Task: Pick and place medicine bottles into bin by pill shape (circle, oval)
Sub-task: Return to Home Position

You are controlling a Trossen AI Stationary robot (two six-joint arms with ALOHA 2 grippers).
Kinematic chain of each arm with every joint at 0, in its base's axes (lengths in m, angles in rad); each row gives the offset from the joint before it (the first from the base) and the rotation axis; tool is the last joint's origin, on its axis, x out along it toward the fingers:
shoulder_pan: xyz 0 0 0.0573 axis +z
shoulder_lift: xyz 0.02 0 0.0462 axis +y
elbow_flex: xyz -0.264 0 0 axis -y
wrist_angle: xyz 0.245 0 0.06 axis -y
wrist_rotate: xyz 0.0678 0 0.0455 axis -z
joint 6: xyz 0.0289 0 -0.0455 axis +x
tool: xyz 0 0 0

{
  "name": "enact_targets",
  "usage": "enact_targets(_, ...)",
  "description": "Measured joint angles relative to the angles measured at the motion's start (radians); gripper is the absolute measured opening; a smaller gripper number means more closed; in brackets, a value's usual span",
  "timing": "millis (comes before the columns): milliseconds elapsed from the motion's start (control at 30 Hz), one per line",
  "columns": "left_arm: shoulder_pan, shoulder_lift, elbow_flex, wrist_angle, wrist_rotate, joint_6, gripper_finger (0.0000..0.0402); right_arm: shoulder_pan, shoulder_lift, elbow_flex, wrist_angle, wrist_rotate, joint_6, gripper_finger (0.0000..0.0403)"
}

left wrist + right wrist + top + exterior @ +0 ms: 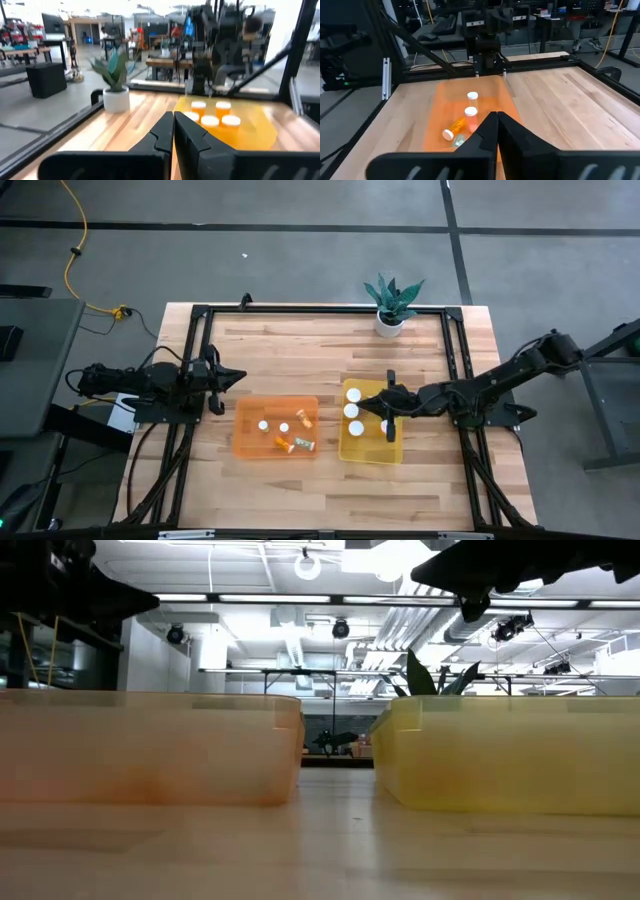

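No text, brand, number or sign can be read on the wooden table or in the workshop behind it. The medicine bottles standing in the yellow bin and those in the orange bin show white caps and mostly amber bodies. Any print on them is too small and blurred to make out, even from the wrist cameras.

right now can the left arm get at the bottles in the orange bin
Probably yes: the left gripper, fingers shut, hangs beside the open-topped orange bin with nothing between it and the bottles; the right gripper is away over the yellow bin.
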Motion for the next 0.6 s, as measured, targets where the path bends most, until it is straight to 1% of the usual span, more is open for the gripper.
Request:
enact_targets(133,0.014,0.0,0.0,-0.038,0.018,0.0,0.0001,0.0,0.0,-0.002,-0.001,0.009,0.006,0.0006)
enact_targets(267,0.05,0.0,-0.001,-0.056,0.098,0.0,0.0,0.0,0.002,-0.002,-0.001,0.009,0.018,0.0002)
enact_targets(500,0.167,0.0,-0.058,-0.011,0.145,-0.028,0.0,0.0,0.002,-0.002,-0.001,0.007,0.018,0.0001)
enact_targets(600,0.223,0.0,-0.084,0.042,0.22,-0.059,0.0,0.0,0.002,-0.002,-0.001,0.007,0.018,0.0)
